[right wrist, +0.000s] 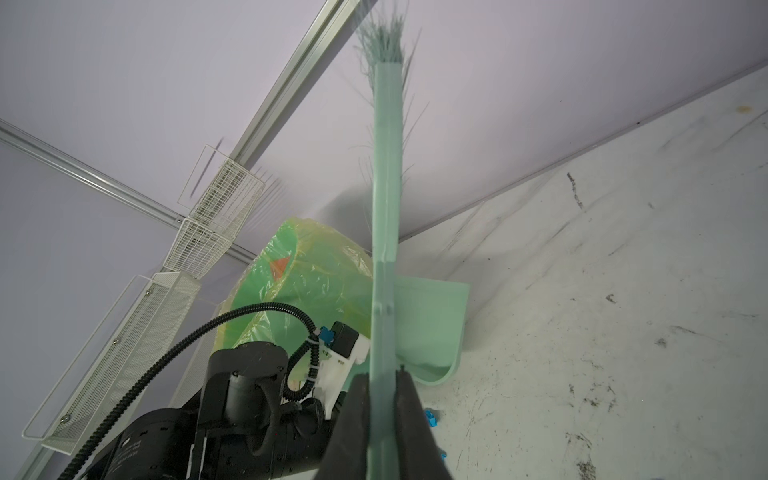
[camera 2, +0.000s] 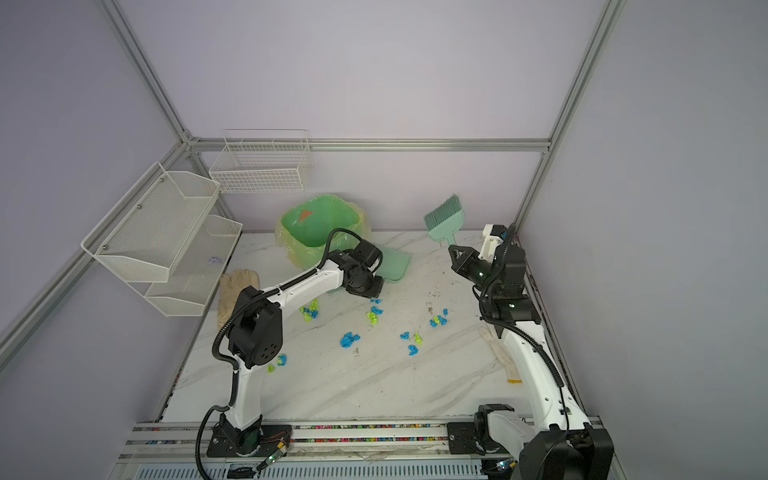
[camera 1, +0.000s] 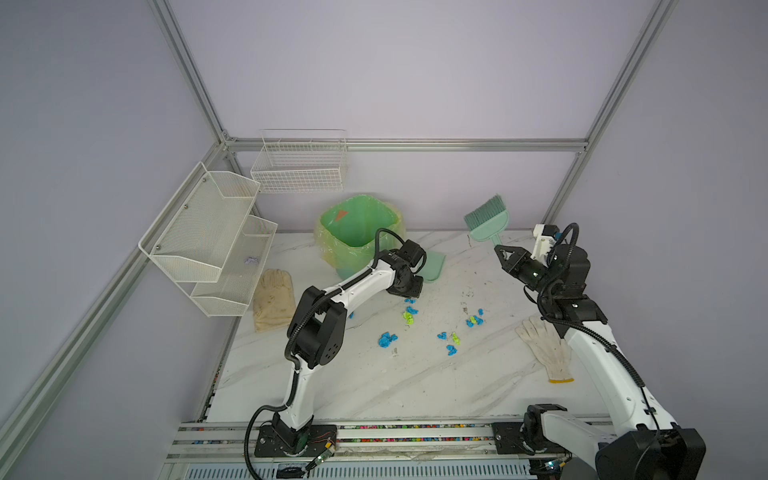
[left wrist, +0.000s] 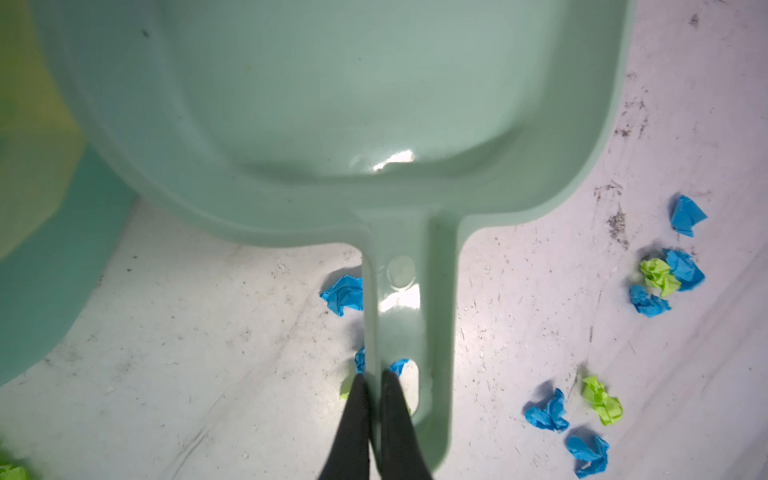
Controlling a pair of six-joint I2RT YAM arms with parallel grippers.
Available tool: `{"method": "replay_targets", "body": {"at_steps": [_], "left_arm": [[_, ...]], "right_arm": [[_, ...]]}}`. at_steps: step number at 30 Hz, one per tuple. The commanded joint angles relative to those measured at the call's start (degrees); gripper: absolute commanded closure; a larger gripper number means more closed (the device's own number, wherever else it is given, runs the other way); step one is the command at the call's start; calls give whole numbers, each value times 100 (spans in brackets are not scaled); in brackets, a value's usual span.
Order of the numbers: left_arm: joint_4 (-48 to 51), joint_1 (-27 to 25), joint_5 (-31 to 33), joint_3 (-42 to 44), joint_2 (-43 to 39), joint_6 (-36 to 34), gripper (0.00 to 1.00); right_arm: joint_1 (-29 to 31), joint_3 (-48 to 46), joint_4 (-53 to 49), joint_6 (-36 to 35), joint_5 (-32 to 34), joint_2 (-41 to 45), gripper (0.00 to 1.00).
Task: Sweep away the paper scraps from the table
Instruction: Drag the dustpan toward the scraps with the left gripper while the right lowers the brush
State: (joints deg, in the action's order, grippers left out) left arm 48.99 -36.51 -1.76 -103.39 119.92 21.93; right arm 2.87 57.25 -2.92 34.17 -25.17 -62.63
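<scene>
The left hand (left wrist: 376,376) is clenched on the mint-green dustpan (left wrist: 374,104). Its black fingers (left wrist: 353,424) pinch one side wall of the handle, close to the handle's end. In both top views the dustpan sits just beside the green bin (camera 1: 357,232), which is lined with a yellowish bag and stands at the far edge of the tabletop (camera 1: 374,386). The pan end points away from the robot. I cannot tell whether its lip touches the tabletop.

The right hand (right wrist: 382,376) grasps the handle of the brush (camera 1: 488,220) and holds it up in the air on the right. The bristles point up and toward the back wall, well apart from the paper.

The paper scraps (camera 1: 386,340) lie loose on the tabletop, blue and lime wads in small clusters across the middle, between the two arms. One blue wad sits right against the dustpan's handle, and another pokes out from under it by the fingertips. In a top view, further paper scraps (camera 2: 309,309) show beside the left arm's elbow.

A beige glove (camera 1: 272,299) lies at the left edge below the white wire racks (camera 1: 208,232). A white knitted glove (camera 1: 544,349) lies on the right, partly under the right arm.
</scene>
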Motion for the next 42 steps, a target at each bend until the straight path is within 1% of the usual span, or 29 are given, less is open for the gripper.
{"method": "replay_targets", "body": {"at_steps": [1,3,5,9,13,17,21,25,28,31,37,40,42], "left_arm": [[204,-13,-433,-389,-328,-21,100],[320,-9,-607,-427,-349,-62,100],[432,-26,-780,-440,-384,-133,100],[698,-66,-917,-445,-426,-300,100],[991,-179,-960,-481,-452,-671,100],[1502,-387,-770,-796,-304,-1227,100],[1934,-531,-528,-1183,-71,-1446,100],[2047,-591,-642,-1374,-4,-1585,100],[2200,-624,-712,-1559,52,-1712,100],[2389,-629,-650,-1738,132,-1867,100],[2595,-646,-649,-1862,239,-2315,100],[2632,-646,-820,-1877,251,-2590,100],[2656,-640,-899,-1890,257,-2831,100]], "right_arm": [[-26,482,-897,-278,613,-77,100],[-24,779,-1436,-259,908,-266,100],[-23,1102,-1954,-459,955,-508,100],[-24,1574,-2913,-702,1206,-827,100],[-24,1855,-3685,-895,1602,-941,100],[-15,2043,-4372,-1016,1950,-1081,100],[117,2305,-4779,-913,2069,-1313,100],[288,2608,-5399,-1047,2466,-1562,100],[310,2702,-5836,-1174,2600,-1577,100],[323,2695,-6133,-1300,2735,-1757,100],[328,2536,-6354,-1396,2799,-1770,100],[332,2526,-6468,-1481,2820,-1811,100],[334,2520,-6562,-1571,2967,-1861,100]]}}
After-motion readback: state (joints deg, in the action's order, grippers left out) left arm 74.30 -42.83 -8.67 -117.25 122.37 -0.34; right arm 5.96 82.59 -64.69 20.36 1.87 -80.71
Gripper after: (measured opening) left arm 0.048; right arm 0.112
